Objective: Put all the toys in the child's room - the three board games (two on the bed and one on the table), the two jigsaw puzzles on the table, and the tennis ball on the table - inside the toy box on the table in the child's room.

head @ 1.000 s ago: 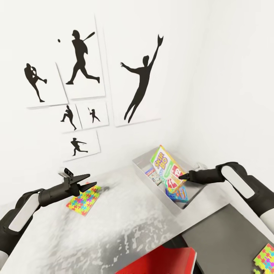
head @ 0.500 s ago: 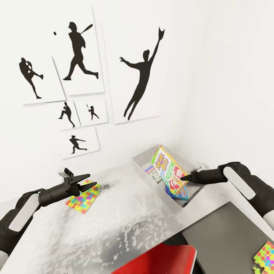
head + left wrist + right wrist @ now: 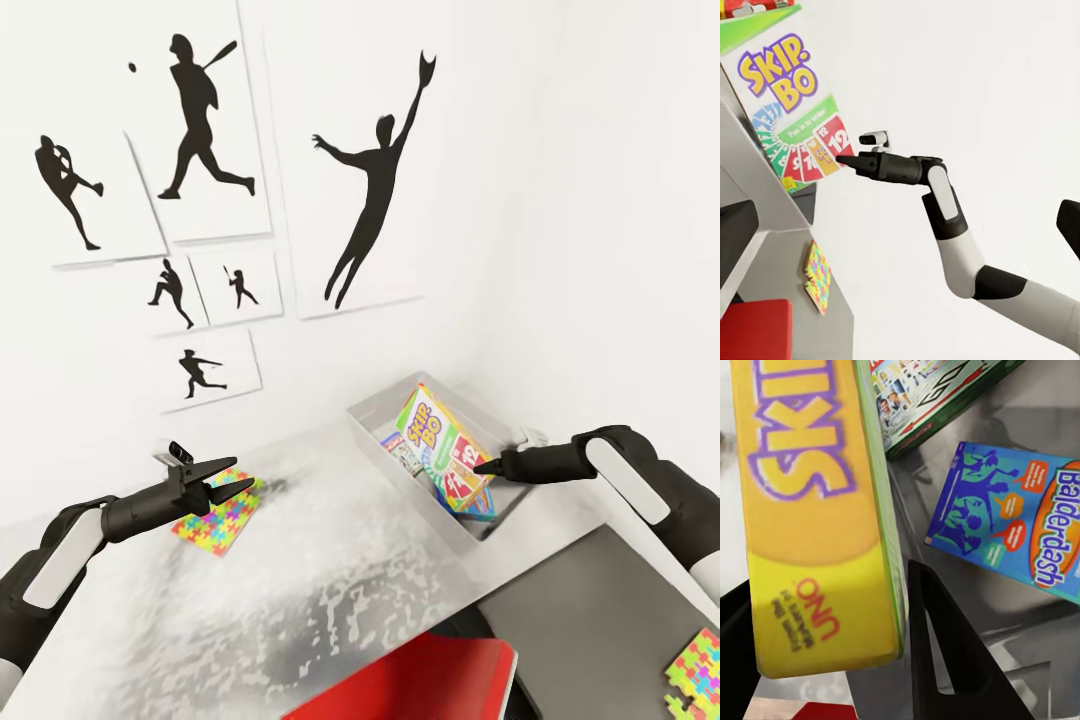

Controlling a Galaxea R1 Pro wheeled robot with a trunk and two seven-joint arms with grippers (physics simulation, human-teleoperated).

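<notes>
The toy box (image 3: 372,428) stands at the table's (image 3: 350,570) far right corner. The SKIP-BO board game (image 3: 438,445) leans upright inside it, and my right gripper (image 3: 484,466) is shut on its edge (image 3: 817,510). Under it lie the blue board game (image 3: 1012,517) and the green-edged one (image 3: 937,397). One jigsaw puzzle (image 3: 215,520) lies flat on the table just below my open left gripper (image 3: 238,478). The other jigsaw puzzle (image 3: 697,668) rests on the dark cabinet at the right. The tennis ball is out of view.
White walls meet in a corner right behind the toy box, with black baseball silhouette prints (image 3: 365,200) on the left wall. A red object (image 3: 420,685) juts in below the table's near edge. The dark cabinet top (image 3: 590,620) adjoins the table at the right.
The head camera has turned a little, sliding the prints leftward. The SKIP-BO box sits slightly lower and steeper in the toy box. Both arms keep nearly the same poses.
</notes>
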